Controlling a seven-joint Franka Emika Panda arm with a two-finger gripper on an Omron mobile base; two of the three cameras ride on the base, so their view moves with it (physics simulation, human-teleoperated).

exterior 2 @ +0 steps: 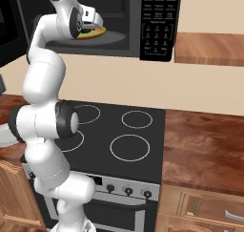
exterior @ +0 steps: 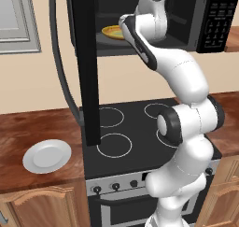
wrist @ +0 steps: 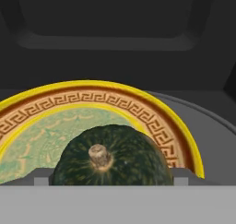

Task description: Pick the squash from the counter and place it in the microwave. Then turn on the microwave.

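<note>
Squash (wrist: 112, 156) lower half cut off at hand view's bottom. Yellow-rimmed plate (wrist: 152, 121) cropped at left edge. Gripper fingertips barely discernible. Keypad (exterior 2: 159, 21) labels illegible.

White arm rises from the base at the bottom of both base views, dark-jointed elbow (exterior: 170, 124) bent mid-height, upper links stacked upward and folding forward. Forearm (exterior: 179, 72) angles up; wrist (exterior: 151, 20) reaches high and forward, pointing away from the base. In the right base view the wrist end (exterior 2: 71, 16) sits at top left, the hand (exterior 2: 93, 23) extended level beyond it. Jaws stand wide apart, the squash clamped between them. In the hand view the two fingertips (wrist: 41, 180) barely show at the bottom, one at each side.
</note>
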